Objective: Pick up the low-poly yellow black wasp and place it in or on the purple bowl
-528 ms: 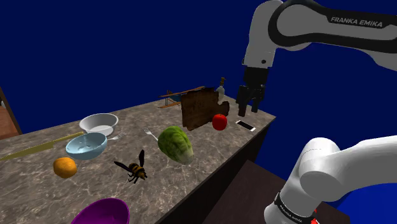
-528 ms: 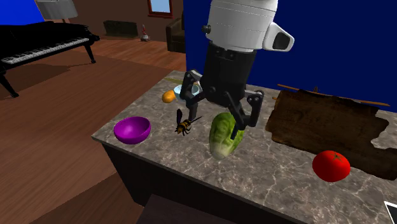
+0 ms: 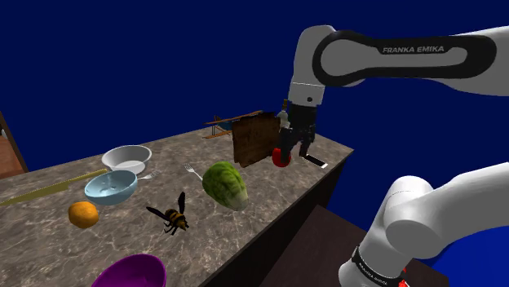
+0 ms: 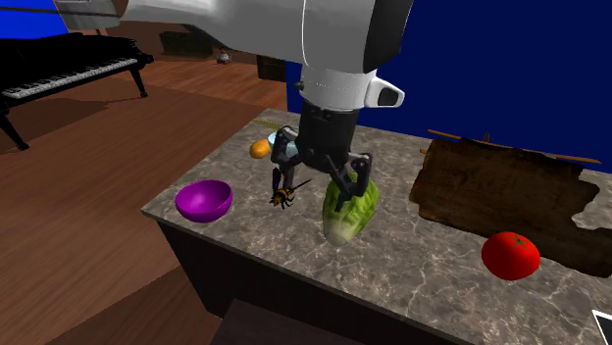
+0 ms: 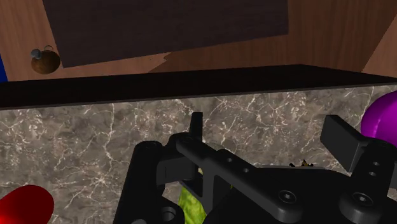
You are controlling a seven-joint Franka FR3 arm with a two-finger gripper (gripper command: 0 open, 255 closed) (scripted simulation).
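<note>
I am looking at a dark tabletop (image 3: 122, 232) veined in white like marble, in a room with a wooden floor (image 4: 88, 206) and a black piano (image 4: 59, 73), with flat deep blue beyond. The wasp (image 3: 170, 215) stands on that tabletop between the purple bowl (image 4: 204, 200) and a green lettuce (image 4: 348, 214), touching neither. An orange (image 3: 83, 214) lies near it on the shoulder view's left. My hand (image 3: 292, 143) hangs in the air over the lettuce, close to the wasp and well apart from a red tomato. Its fingers (image 4: 360, 184) are spread wide with nothing between them. I judge the grasp to be the risky part. The wasp is all thin legs, raised dark wings and a narrow faceted body, so if I close on a wing or a leg, it may twist, slip out or tip over. Coming down off-centre, I could shove the lettuce or set the orange rolling. The bowl sits close to the tabletop's corner, so a heavy release or a knock on its rim might skate it toward the edge. As for surfaces, the wasp's body is banded yellow and black in flat angular facets. The bowl is smooth, glossy and round-bottomed, with a wide open mouth. The lettuce is an oval, crinkled head, pale at the ribs. The orange is a plain ball and the tomato is shiny. Beyond the tomato lies a brown board (image 4: 500, 196), a ragged-edged slab with a rough, dull face.
</note>
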